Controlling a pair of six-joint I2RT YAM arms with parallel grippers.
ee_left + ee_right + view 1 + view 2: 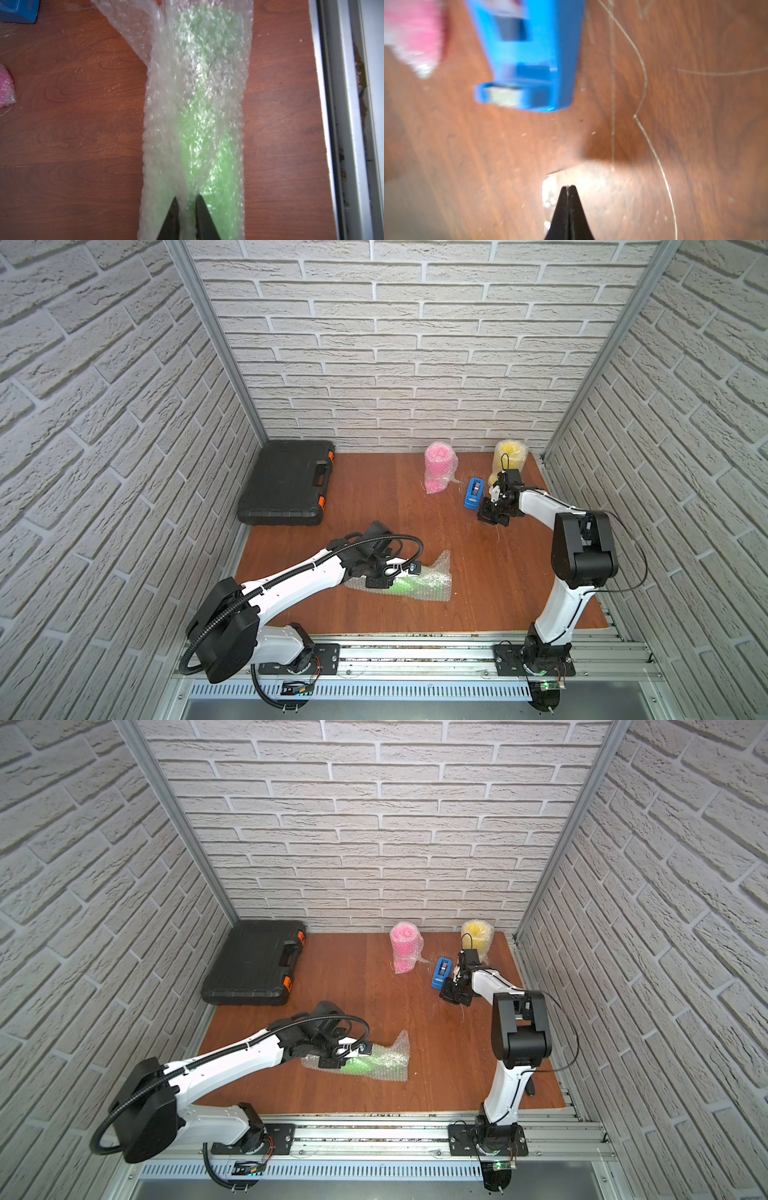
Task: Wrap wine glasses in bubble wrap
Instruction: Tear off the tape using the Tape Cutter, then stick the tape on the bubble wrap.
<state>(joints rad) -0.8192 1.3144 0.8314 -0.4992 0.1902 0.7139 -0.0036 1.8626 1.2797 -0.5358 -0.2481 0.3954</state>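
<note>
Bubble wrap (pixel 162 124) is rolled around the green goblet (pixel 207 145), which lies on its side toward the front of the counter (pixel 374 510). The left hand (pixel 187 199) is narrow, pinching a raised fold of the wrap. The right hand (pixel 568 187) is pressed shut on a clear strip of tape (pixel 550 191) near the blue tape dispenser (pixel 533 62). The pink goblet (pixel 438 466) and yellow goblet (pixel 511 452) sit wrapped by the back wall.
</note>
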